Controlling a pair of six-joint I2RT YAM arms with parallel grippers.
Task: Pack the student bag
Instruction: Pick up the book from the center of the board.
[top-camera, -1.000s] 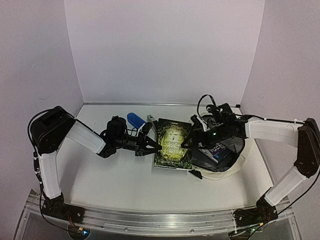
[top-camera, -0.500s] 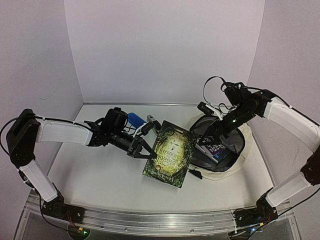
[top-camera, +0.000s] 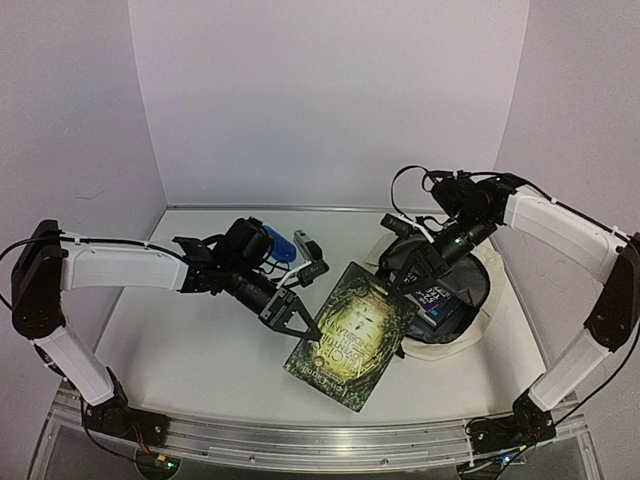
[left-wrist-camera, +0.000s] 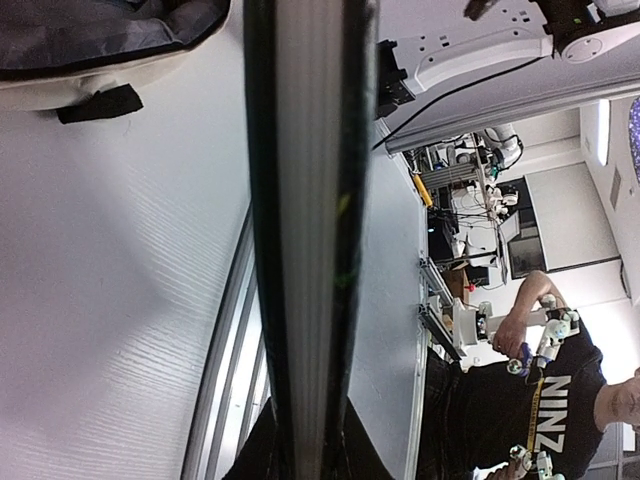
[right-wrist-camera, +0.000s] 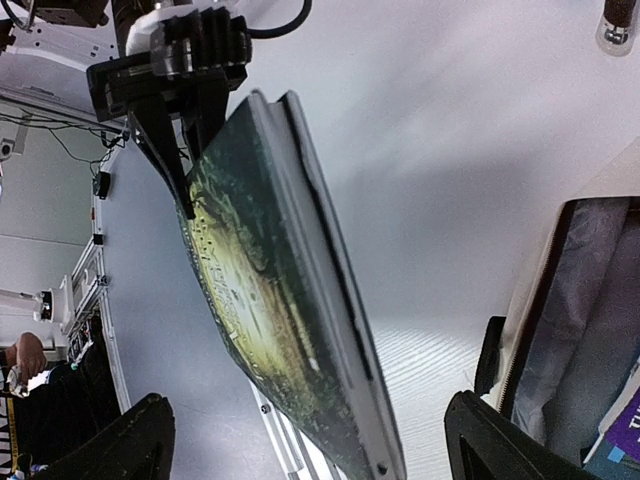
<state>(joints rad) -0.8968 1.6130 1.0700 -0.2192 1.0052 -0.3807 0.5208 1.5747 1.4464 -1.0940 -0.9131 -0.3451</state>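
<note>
Near student bag (top-camera: 474, 292), left pincer (top-camera: 300, 322) clasps book (top-camera: 352, 335), tilted further; right pincer (top-camera: 408, 280) released.

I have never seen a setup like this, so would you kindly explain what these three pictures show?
The machine is a two-armed robot bolted at the near edge of a table. The overhead picture shows both arms; the other two come from a camera on each wrist. The left gripper pinches a green book by its edge, lifted off the table beside the student bag, which lies open with a purple book inside. The right gripper is open near the bag's rim, holding nothing. A blue object lies farther back.
</note>
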